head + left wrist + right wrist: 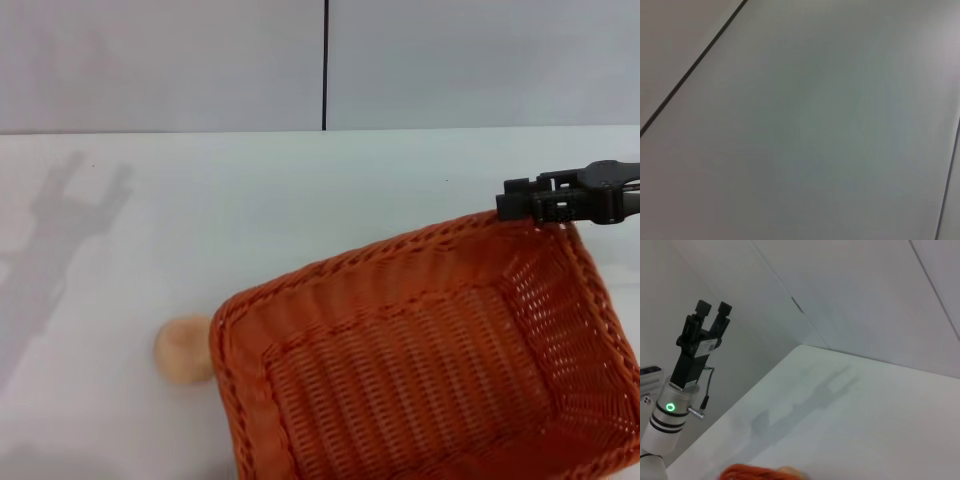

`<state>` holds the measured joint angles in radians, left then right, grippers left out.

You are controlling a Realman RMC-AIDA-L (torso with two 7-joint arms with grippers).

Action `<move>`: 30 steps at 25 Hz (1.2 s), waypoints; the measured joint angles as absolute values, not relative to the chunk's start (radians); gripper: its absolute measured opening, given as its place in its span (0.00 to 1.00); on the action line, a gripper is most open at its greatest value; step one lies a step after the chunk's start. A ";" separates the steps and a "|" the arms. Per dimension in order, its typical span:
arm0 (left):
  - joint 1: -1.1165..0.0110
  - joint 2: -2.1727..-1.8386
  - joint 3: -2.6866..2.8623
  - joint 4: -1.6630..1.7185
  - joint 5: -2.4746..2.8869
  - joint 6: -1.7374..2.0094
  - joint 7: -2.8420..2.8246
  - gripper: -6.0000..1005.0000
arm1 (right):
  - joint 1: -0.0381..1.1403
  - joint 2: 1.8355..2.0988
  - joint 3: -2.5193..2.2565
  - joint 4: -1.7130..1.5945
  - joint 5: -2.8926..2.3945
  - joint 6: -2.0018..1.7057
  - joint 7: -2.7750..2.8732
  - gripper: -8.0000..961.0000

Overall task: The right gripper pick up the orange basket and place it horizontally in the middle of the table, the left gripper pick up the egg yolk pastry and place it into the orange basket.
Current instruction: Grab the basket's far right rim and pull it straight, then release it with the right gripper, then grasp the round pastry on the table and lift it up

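Observation:
The orange basket (430, 360) fills the near right of the head view, tilted, with its open side facing up. My right gripper (520, 205) sits at the basket's far right corner, opening at the braided rim. The egg yolk pastry (183, 350) lies on the white table (300, 190), just touching the basket's left corner. My left gripper (713, 307) is out of the head view. The right wrist view shows it raised beside the table, pointing up, fingers apart and empty. A strip of the basket's rim (747, 473) also shows in that view.
A grey panelled wall (200, 60) with a dark vertical seam (325, 65) stands behind the table. The left arm's shadow (60, 230) falls on the far left of the tabletop. The left wrist view holds only wall panels.

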<state>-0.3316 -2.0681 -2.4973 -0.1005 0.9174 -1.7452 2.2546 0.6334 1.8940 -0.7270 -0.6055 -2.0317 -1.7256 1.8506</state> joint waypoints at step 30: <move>-0.257 -1.963 -2.364 -0.453 1.200 -1.775 2.004 0.80 | 0.289 1.977 -0.159 -0.595 -1.530 -1.728 1.478 0.61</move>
<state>-0.2569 -1.9630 -2.3641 -0.4529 1.2005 -1.7749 2.0041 0.2891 1.9774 -0.1589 -0.5950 -1.5304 -1.7278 1.4779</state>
